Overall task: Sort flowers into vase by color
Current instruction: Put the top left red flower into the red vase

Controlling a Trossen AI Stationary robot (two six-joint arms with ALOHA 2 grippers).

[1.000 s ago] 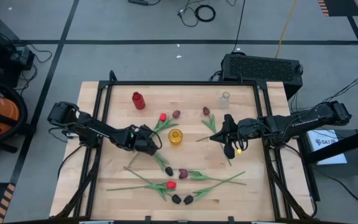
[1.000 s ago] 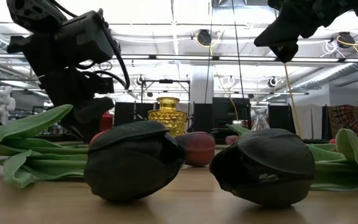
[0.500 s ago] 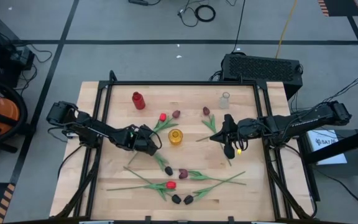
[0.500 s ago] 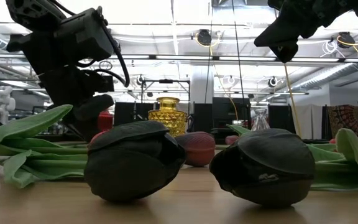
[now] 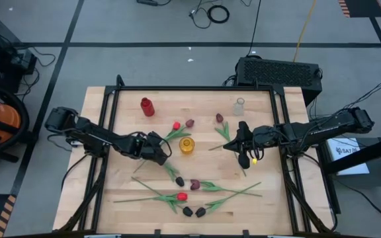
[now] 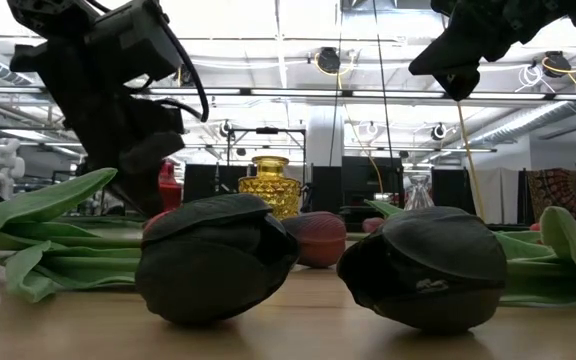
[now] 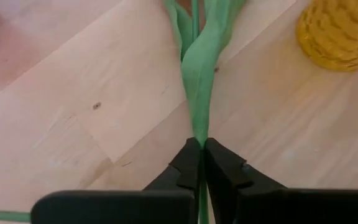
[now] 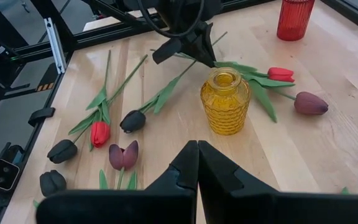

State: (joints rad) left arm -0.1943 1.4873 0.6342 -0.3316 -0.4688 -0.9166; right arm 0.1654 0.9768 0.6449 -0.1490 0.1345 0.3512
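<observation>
The left gripper [image 5: 156,147] is seen low over the wooden desk [image 5: 124,178], just beside the yellow vase [image 5: 186,145]. Its jaws are clenched on the green stem of a red tulip [image 5: 176,125] — in the left wrist view the stem and a folded leaf are pinched right at the fingertips [image 7: 190,163] and run straight out ahead of them, with the yellow vase off to one side. The red head of this flower lies beyond the vase, close to a maroon tulip [image 5: 189,123].

The right gripper [image 5: 242,137] is held on the other side of the yellow vase, above the desk; its jaws are pressed together, and a yellow cable [image 6: 466,150] is seen hanging down behind them in the low view, with a small yellow tag [image 5: 253,160] showing below the arm in the high view.

A red vase [image 5: 147,106] and a clear vase [image 5: 239,106] stand toward the far edge of the desk. The remaining flowers [image 5: 184,192] — red, maroon and black heads on long green stems — are scattered over the desk, most of them on the near half.
</observation>
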